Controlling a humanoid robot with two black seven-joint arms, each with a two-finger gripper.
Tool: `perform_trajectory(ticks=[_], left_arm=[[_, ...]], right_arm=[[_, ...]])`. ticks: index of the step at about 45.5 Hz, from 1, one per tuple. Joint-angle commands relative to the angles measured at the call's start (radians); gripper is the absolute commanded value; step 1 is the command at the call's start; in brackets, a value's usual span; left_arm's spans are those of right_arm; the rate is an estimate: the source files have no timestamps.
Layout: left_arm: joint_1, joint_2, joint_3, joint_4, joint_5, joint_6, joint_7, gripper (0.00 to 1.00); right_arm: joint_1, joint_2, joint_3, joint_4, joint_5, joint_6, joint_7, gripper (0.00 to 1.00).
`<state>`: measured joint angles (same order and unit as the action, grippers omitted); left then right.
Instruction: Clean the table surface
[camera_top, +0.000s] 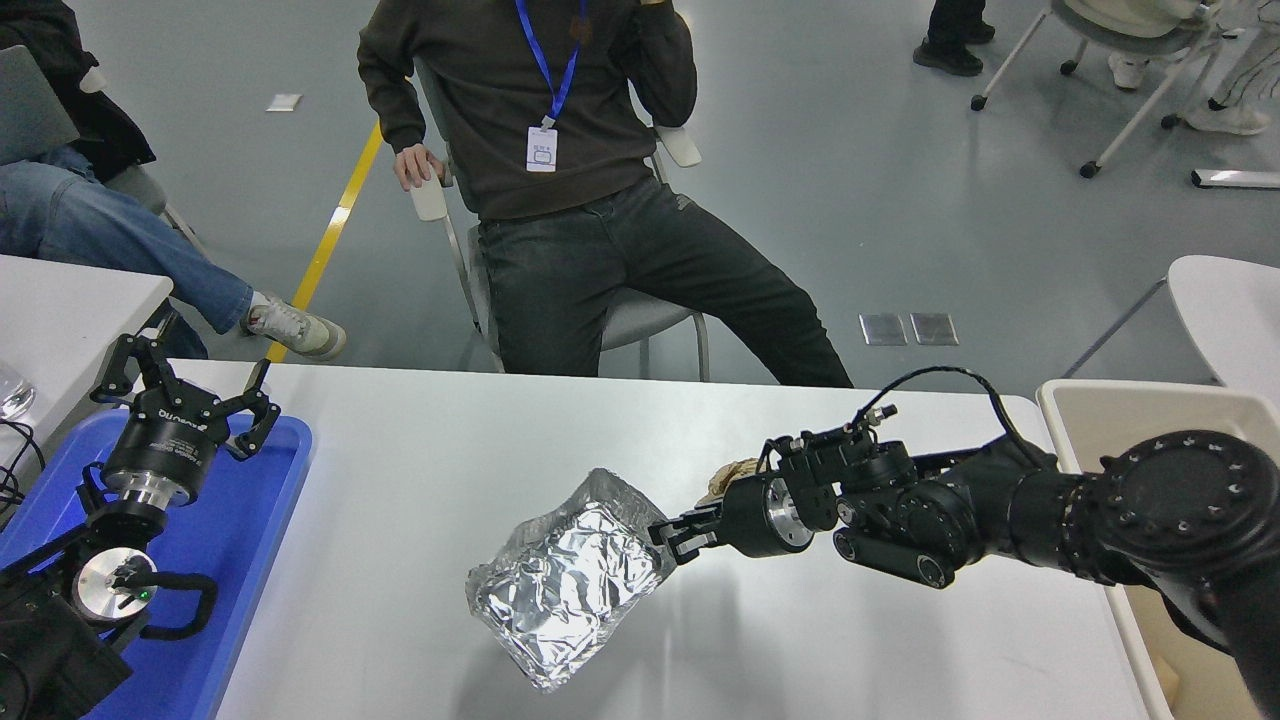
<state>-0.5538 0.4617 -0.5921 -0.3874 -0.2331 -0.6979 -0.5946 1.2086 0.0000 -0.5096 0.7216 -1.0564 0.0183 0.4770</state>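
The white table surface (430, 470) fills the lower half of the head view. My right gripper (672, 537) is shut on the right rim of a crumpled silver foil tray (565, 590) and holds it tilted and lifted off the table, its shadow below. A crumpled brown paper ball (722, 478) lies on the table just behind the gripper's wrist, mostly hidden by it. My left gripper (185, 385) is open and parked at the lower left, above the blue tray (245, 540).
A beige plastic bin (1130, 420) stands at the table's right edge, partly behind my right arm. A person (560, 180) sits on a chair at the far side. Another white table (60, 310) is at the left.
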Motion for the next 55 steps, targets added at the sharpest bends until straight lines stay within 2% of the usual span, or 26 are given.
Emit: perform_trajectory(ticks=[1,11,26,38,48,55], left_arm=[[0.000,0.000,0.000,-0.001,0.000,0.000,0.001,1.00],[0.000,0.000,0.000,0.001,0.000,0.000,-0.001,1.00],[0.000,0.000,0.000,0.001,0.000,0.000,0.001,1.00],[0.000,0.000,0.000,-0.001,0.000,0.000,-0.001,1.00],[0.000,0.000,0.000,0.001,0.000,0.000,-0.001,1.00],[0.000,0.000,0.000,0.001,0.000,0.000,0.001,1.00]], right_arm=[[0.109,-0.008,0.060,0.013,0.073,0.005,0.023,0.00],[0.236,-0.034,0.060,0.012,0.200,0.011,0.038,0.00],[0.331,-0.109,0.074,-0.001,0.325,0.043,0.043,0.00],[0.342,-0.209,0.154,-0.054,0.337,0.064,0.043,0.00],[0.327,-0.353,0.240,-0.209,0.355,0.167,0.043,0.00],[0.296,-0.440,0.253,-0.281,0.398,0.196,0.043,0.00]])
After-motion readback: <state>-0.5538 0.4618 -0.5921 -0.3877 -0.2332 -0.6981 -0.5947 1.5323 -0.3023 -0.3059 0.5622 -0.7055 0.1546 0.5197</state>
